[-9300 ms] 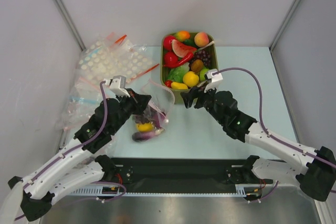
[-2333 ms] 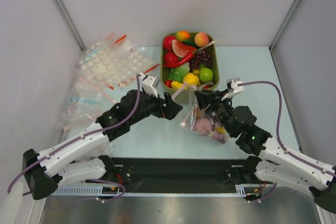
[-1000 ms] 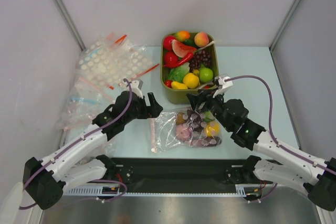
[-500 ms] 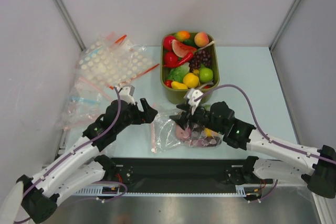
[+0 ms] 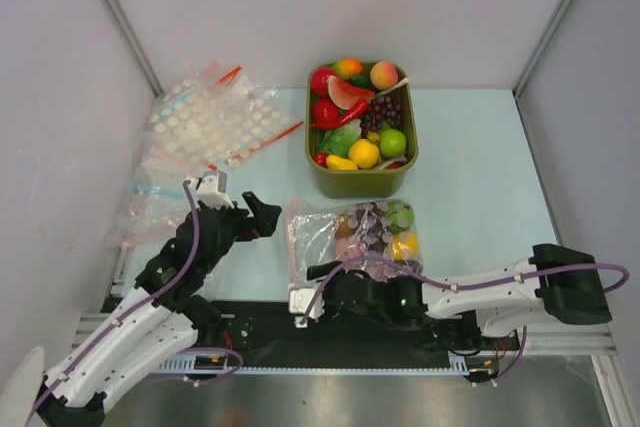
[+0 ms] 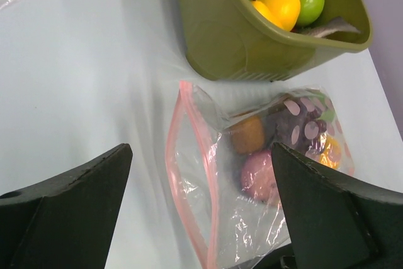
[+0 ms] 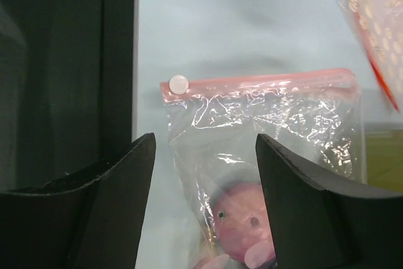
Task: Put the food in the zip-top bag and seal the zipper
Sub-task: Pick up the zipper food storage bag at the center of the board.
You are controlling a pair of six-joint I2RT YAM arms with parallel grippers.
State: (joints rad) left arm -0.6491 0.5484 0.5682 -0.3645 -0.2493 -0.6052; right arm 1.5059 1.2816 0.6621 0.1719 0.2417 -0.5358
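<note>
From above, the clear thin plastic zip-top bag (image 5: 330, 237) lies flat near the desk's near edge, with the glossy toy food (image 5: 378, 237) inside, just before the olive-green plastic tub (image 5: 362, 181).

Left wrist: the left gripper (image 6: 200, 150) is spread wide and empty.

Right wrist: the right gripper (image 7: 201, 140) is likewise released, and the pale pink zipper (image 7: 264, 81) lies ahead.

Olive-green tub (image 5: 360, 185) at rear centre of pale blue table (image 5: 480, 177). Pile of clear white-dotted bags (image 5: 215, 119) w/ red strips at rear left, apart from tub. Clear blue-strip bag (image 5: 148, 191) just in front of pile. Black panel (image 5: 260, 313) along near edge.
</note>
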